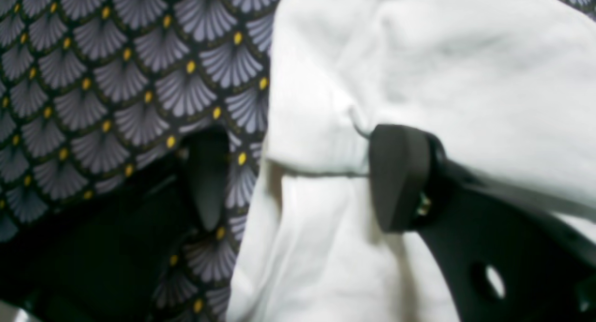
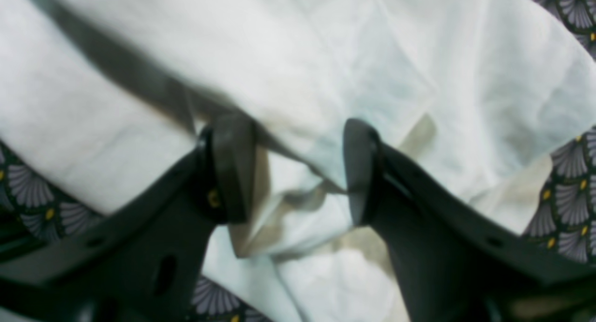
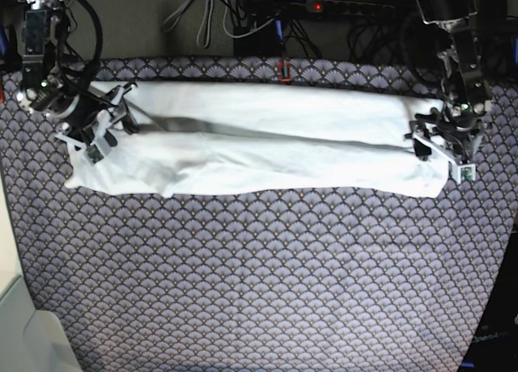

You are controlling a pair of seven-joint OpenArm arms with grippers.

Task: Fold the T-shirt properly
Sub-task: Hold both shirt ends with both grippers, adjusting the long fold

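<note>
Bare patterned tablecloth (image 3: 259,291) across the near half of the table. Beyond it, T-shirt (image 3: 259,145) laid as a long horizontal band, folded lengthwise, wrinkled along the near edge. Left gripper (image 1: 298,177) at one end, jaws spread wide, one finger over the tablecloth, one over fabric, nothing held. Right gripper (image 2: 298,173) at the other end, jaws apart, straddling a raised fold, not visibly clamped. Recommended: pinch all layers at both ends, lift evenly, keep the band taut.
</note>
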